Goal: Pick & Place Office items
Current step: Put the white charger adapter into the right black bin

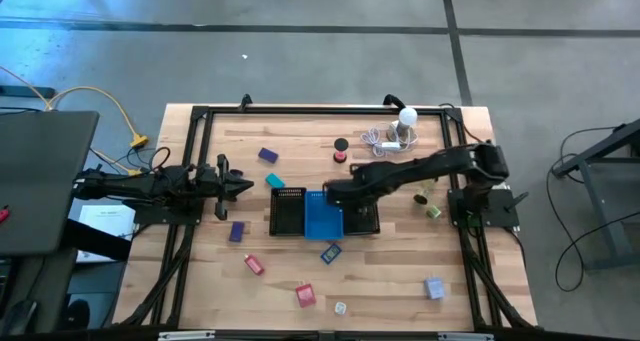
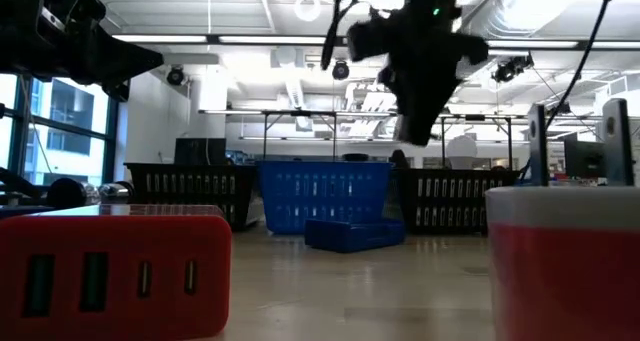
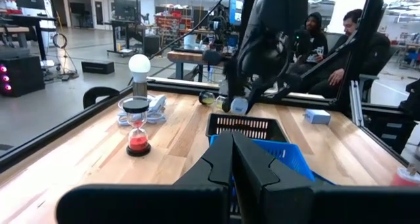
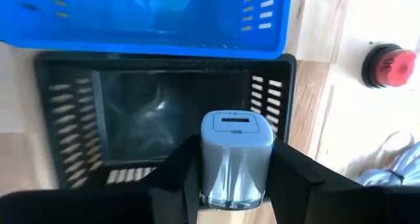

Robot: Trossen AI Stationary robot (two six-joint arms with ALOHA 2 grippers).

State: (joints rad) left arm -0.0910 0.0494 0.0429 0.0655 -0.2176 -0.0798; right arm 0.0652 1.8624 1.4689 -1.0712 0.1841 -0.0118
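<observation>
The right claw [image 4: 236, 178] grips a small grey block [image 4: 236, 159] between its fingers and hangs above the black mesh tray [image 4: 79, 106], with the blue tray [image 4: 275, 27] just beside that tray. In the high view this claw [image 1: 332, 191] sits over the middle of the counter [image 1: 480, 251], its arm reaching in from the right. The left claw [image 1: 245, 187] waits at the left side of the counter with its fingers pressed together and nothing between them. Other office items lie scattered on the counter: a purple block [image 1: 268, 155] left of the trays, a teal block [image 1: 274, 181] right at their back left corner, a red block [image 1: 305, 296] and a second grey block [image 1: 434, 287] near the front edge
</observation>
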